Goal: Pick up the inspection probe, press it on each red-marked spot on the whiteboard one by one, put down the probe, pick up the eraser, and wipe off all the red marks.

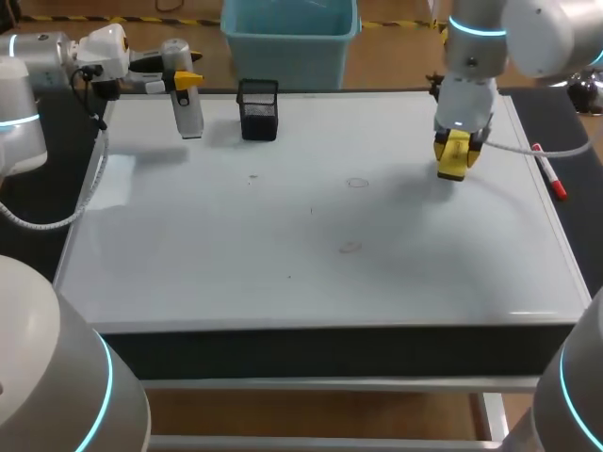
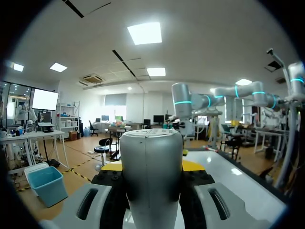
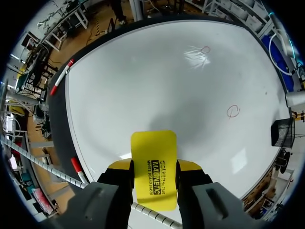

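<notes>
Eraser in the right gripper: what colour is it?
The eraser is yellow; the right wrist view shows it best.

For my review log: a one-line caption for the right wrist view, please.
Right gripper shut on the yellow eraser over the whiteboard, two red marks ahead not yet wiped.

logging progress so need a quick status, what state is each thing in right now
probe: gripped in left gripper
eraser: gripped in right gripper
red marks: two, not yet wiped
marker: lying flat
holder: upright
</notes>
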You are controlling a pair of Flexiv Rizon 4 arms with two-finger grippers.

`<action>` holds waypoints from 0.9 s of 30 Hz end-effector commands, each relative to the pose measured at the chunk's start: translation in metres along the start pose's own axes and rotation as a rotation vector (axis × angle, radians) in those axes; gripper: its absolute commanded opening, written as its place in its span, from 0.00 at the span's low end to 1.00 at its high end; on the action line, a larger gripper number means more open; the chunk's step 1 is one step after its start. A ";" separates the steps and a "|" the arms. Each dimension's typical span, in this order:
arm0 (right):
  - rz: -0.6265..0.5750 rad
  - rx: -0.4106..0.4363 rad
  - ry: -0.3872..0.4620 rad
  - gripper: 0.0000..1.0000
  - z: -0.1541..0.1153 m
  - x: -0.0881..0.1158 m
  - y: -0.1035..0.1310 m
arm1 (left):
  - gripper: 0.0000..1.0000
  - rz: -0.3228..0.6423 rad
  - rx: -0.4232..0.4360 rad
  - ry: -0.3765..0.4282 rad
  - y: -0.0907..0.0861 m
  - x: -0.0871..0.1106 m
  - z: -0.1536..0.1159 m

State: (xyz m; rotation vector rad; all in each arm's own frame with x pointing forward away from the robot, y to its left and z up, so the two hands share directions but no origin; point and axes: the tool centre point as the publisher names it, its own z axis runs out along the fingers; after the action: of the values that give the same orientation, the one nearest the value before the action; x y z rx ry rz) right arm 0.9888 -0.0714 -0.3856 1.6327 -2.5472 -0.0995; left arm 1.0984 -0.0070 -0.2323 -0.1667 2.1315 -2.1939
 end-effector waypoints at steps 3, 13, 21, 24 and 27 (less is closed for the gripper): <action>-0.009 -0.005 0.011 0.00 0.000 0.003 -0.004 | 0.00 -0.001 0.001 0.005 -0.001 -0.002 0.000; -0.001 -0.008 0.005 0.00 -0.001 0.004 -0.004 | 0.00 -0.001 0.001 0.005 -0.001 -0.002 0.000; -0.001 -0.008 0.005 0.00 -0.001 0.004 -0.004 | 0.00 -0.001 0.001 0.005 -0.001 -0.002 0.000; -0.001 -0.008 0.005 0.00 -0.001 0.004 -0.004 | 0.00 0.004 -0.010 0.013 -0.006 0.006 0.005; -0.001 -0.008 0.005 0.00 -0.001 0.004 -0.004 | 0.00 0.000 0.004 0.025 -0.010 0.020 0.014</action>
State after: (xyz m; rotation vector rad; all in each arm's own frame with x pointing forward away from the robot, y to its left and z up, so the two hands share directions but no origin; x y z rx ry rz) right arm 0.9899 -0.0761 -0.3857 1.6272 -2.5431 -0.1077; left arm 1.0872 -0.0169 -0.2264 -0.1273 2.1446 -2.2226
